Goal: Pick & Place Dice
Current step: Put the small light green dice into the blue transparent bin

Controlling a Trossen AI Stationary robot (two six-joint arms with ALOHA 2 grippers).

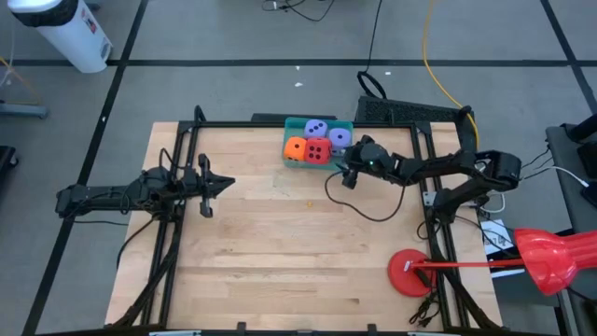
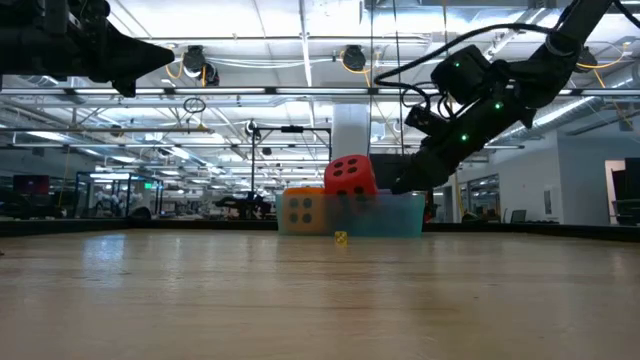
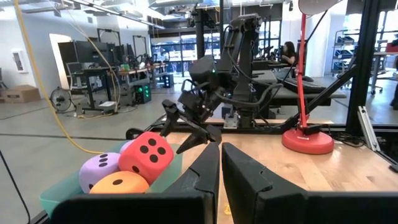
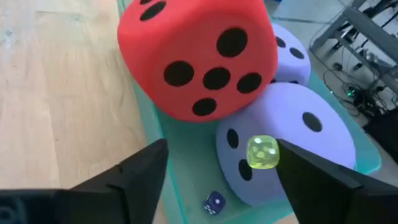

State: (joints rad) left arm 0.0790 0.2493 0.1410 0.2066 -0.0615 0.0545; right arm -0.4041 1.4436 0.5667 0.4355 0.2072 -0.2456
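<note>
Looking down on your worktop (image 1: 280, 252), you see all four big dice in a teal bin (image 1: 291, 122) at the middle of the far edge: the orange die (image 1: 295, 148) at the bin's near-left corner, the red die (image 1: 318, 149) tilted beside it and riding highest, and two lavender dice (image 1: 317, 128) behind and to the right. Your right gripper (image 4: 219, 163) hovers at the bin's right near corner, fingers (image 4: 140, 171) spread wide and holding nothing; between them in the right wrist view you can see a tiny yellow-green die (image 4: 262, 152) against a lavender face and a tiny blue die (image 4: 214, 201) on the bin floor. Another small yellow die (image 2: 341, 238) lies on the wood just in front of the bin. Your left gripper (image 1: 227, 184) waits above the worktop's left half, well apart from the bin, its fingers (image 3: 202, 177) nearly together and empty. A flat red disc (image 1: 409, 273) sits near the right front corner.
</note>
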